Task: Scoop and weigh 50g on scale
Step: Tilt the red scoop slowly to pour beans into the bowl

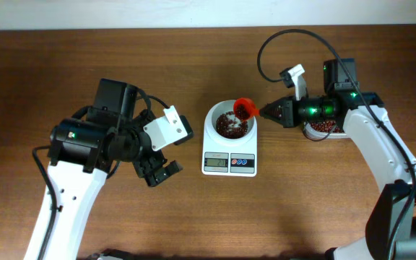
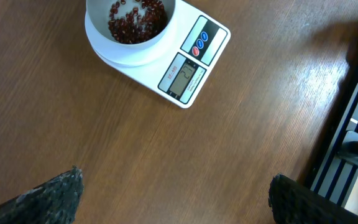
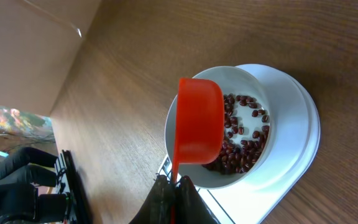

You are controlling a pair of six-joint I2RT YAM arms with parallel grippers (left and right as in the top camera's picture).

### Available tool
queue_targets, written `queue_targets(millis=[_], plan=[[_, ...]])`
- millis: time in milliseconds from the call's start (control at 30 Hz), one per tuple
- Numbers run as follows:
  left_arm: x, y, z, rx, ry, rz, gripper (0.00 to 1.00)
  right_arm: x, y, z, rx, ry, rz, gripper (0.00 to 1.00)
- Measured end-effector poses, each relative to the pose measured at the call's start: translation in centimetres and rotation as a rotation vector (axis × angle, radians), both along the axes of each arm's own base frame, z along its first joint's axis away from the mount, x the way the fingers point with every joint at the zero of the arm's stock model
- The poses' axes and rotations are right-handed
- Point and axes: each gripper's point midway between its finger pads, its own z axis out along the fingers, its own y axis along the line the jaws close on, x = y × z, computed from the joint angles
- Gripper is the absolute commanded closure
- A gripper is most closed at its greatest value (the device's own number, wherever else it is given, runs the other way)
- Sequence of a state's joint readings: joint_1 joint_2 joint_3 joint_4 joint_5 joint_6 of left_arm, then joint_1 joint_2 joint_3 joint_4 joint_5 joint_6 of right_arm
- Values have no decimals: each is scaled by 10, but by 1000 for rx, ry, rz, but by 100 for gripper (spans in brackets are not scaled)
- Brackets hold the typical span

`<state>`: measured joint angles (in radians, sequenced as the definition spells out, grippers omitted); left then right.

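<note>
R end effector (image 3: 174, 190) clamped on red scoop (image 3: 199, 121), tipped over bowl (image 3: 248, 77) on scale (image 3: 307, 134)

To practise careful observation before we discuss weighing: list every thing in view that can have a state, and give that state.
scale: carries the bowl, display showing a number
bowl: partly filled with red beans
scoop: tipped over the bowl
tub: holds red beans
left claw: open, holding nothing
right claw: shut on the scoop's handle
</note>
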<state>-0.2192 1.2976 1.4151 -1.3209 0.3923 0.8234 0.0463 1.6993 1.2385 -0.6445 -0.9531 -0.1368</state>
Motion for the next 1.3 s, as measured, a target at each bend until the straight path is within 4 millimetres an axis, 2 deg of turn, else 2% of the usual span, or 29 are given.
queue_targets(millis=[633, 767, 1033, 1200, 1300], plan=[[0, 0, 0, 0, 0, 0, 1, 0, 0, 0, 3, 5, -1, 96], [0, 0, 0, 0, 0, 0, 1, -7, 10, 14, 78, -71, 89, 96], [0, 0, 0, 0, 0, 0, 1, 3, -2, -3, -30, -23, -4, 96], [0, 0, 0, 0, 0, 0, 1, 4, -3, -4, -35, -21, -10, 96], [0, 0, 0, 0, 0, 0, 1, -1, 4, 6, 20, -60, 48, 96]])
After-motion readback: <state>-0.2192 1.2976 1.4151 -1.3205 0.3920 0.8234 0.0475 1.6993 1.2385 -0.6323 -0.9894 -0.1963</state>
